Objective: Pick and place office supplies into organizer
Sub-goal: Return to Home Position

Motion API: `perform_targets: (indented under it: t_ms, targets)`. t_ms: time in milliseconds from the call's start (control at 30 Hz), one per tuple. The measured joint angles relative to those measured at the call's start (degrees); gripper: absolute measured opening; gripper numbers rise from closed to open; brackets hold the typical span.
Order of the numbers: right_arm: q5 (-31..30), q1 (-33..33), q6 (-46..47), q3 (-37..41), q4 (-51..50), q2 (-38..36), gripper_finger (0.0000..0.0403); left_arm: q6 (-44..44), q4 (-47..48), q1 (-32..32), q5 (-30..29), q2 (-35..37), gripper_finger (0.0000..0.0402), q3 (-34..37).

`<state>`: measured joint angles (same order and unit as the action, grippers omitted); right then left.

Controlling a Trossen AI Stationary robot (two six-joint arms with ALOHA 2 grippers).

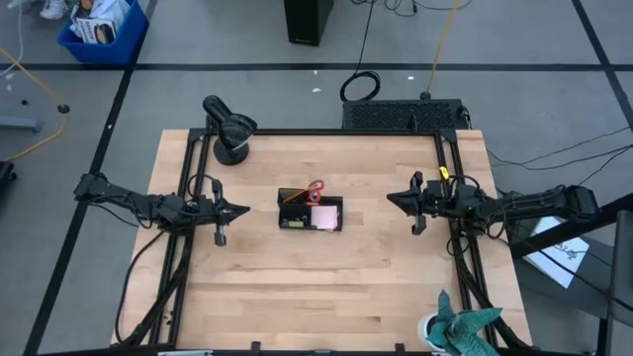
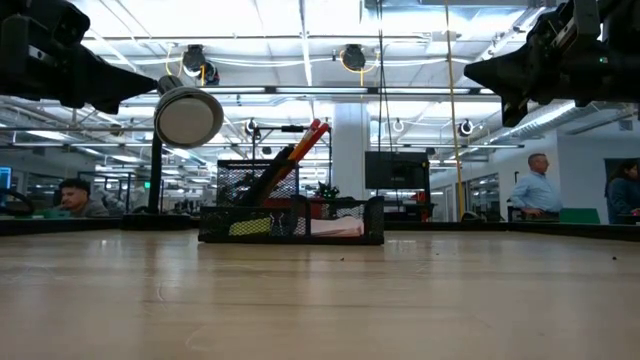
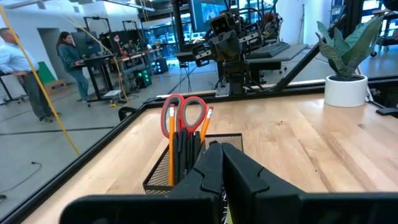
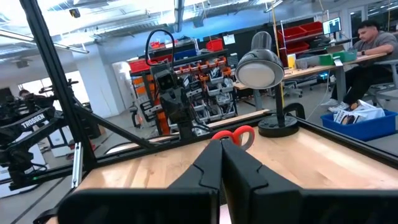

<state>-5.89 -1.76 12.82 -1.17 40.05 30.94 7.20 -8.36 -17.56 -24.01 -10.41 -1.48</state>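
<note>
The black mesh organizer (image 1: 311, 212) stands at the table's middle. Red-handled scissors (image 3: 183, 114), two orange pencils (image 3: 204, 122) and black pens (image 3: 185, 149) stand upright in its tall compartment. A pink sticky-note pad (image 1: 324, 216) and a small yellow piece (image 2: 246, 226) lie in the low tray. My left gripper (image 1: 243, 210) hovers shut, left of the organizer and above the table. My right gripper (image 1: 390, 199) hovers shut on the organizer's right. Both hold nothing.
A round black lamp (image 1: 229, 129) stands on the far left part of the table. A teal-green potted plant (image 1: 465, 328) sits at the near right corner. Black rails (image 1: 450, 198) run along both sides. People (image 3: 68, 56) stand in the room beyond.
</note>
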Motion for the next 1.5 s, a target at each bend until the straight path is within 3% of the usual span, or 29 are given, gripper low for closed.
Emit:
perform_targets:
  t_ms: [467,933,1500]
  targets:
    - [0.0,0.0,0.0,0.0,0.0,0.0,0.0004,0.0,0.0,0.0,0.0,0.0,0.0003,0.0]
    - [0.0,0.0,0.0,0.0,0.0,0.0,0.0004,0.0,0.0,0.0,0.1,0.0,0.0041,0.0]
    - [0.0,0.0,0.0,0.0,0.0,0.0,0.0004,0.0,0.0,0.0,0.1,0.0,0.0042,0.0]
